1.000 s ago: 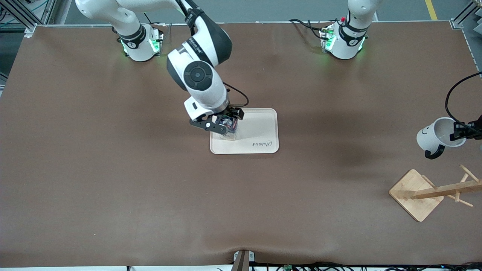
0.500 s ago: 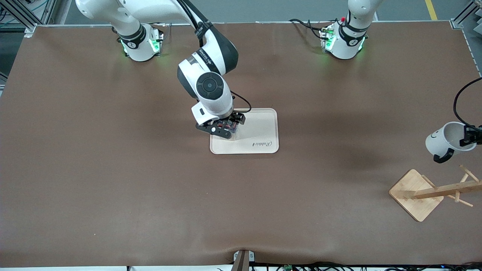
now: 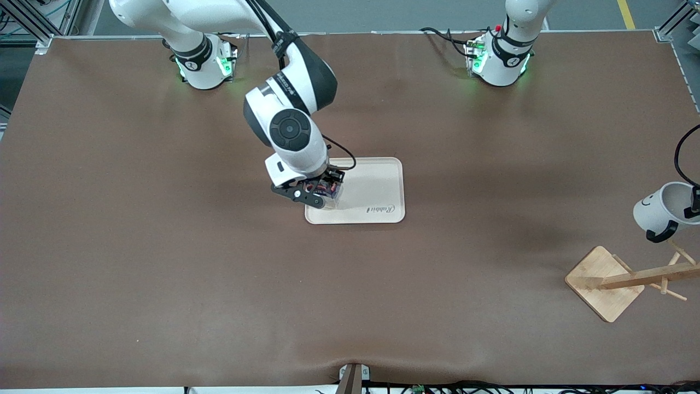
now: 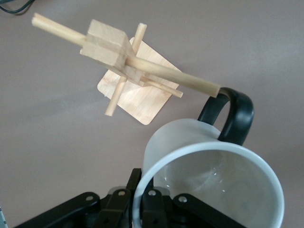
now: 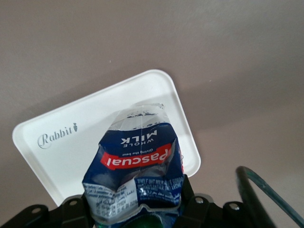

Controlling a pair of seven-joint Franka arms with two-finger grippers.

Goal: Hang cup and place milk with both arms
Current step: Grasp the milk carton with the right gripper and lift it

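- A wide brown table (image 3: 164,262) spreads below me, my two bases standing along its edge farthest from the front camera.
- I count one cup (image 3: 659,210), one milk (image 5: 137,161), one tray (image 3: 383,189), one wooden rack (image 3: 629,279) and two arms, both mine.
- The cream tray lies mid-table and bears the word "Rabbit". The rack stands toward my left arm's end of the table, nearer the front camera than the tray, its square base flat on the table.
- My left gripper (image 4: 142,209) hangs over the table just beside the rack, jaws pressed on the rim of the cup. The cup is tilted, its smiley outward and its black handle (image 4: 232,116) touching or just short of the tip of a rack peg (image 4: 175,76).
- My right gripper (image 3: 320,191) is over the tray's end toward my right arm, the forearm bent steeply down. Its jaws pinch the milk at its upper end; the carton's whitish bottom points down at the tray, and I cannot tell whether it touches.
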